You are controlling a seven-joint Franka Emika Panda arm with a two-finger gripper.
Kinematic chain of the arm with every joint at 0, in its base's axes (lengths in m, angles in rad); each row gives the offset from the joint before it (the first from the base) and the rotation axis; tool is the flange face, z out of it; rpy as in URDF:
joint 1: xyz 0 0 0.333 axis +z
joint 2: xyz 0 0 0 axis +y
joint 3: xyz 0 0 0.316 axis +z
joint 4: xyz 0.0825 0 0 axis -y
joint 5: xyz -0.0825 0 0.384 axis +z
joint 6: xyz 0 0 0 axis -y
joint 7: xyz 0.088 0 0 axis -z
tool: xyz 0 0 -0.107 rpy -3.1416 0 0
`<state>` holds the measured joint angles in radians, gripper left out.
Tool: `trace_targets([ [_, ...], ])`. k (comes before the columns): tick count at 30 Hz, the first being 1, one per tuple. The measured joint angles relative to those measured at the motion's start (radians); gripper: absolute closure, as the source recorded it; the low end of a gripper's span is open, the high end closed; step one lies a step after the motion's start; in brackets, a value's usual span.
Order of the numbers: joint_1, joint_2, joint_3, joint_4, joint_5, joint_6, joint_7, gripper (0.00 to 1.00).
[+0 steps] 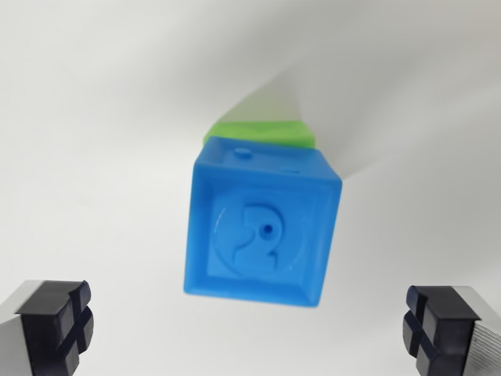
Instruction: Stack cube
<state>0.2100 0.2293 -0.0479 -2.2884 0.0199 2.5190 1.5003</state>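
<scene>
2 cubes: a blue cube [261, 227] sat over a green cube [262, 130], both on a white surface [94, 157].
blue cube: it filled the middle of the wrist view, its near face framed by a raised rim and carrying a round embossed figure with 1 small hole near the centre.
blue cube, tilt: its edges ran slightly skewed to the picture, the top edge sloping down toward the wrist view's right.
blue cube, top side: a narrow strip showed above the near face, with 1 small round bump on it.
green cube: only a thin band of it showed past the blue cube's far edge, touching that edge; the remainder was hidden.
stack: the blue cube lay on or against the green one; whether it rested squarely could not be told from this angle.
gripper [254, 325]: spread wide, nothing between the fingers.
fingers: 1 dark pad [59, 321] sat in the lower corner at the wrist view's left, the other in the lower corner at the wrist view's right, each on a grey metal body.
gap: both pads stood well apart from the blue cube, touching nothing.
surface: plain white, with a soft grey shadow streaking away beyond the green cube toward the upper right.
</scene>
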Motion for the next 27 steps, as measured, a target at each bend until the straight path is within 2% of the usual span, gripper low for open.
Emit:
trace_targets([
  [12, 0.0, -0.097, 0.0, 0.017, -0.008, -0.114, 0.005, 0.0],
  [27, 0.0, -0.2, 0.0, 0.073, -0.014, -0.272, 0.009, 0.0],
])
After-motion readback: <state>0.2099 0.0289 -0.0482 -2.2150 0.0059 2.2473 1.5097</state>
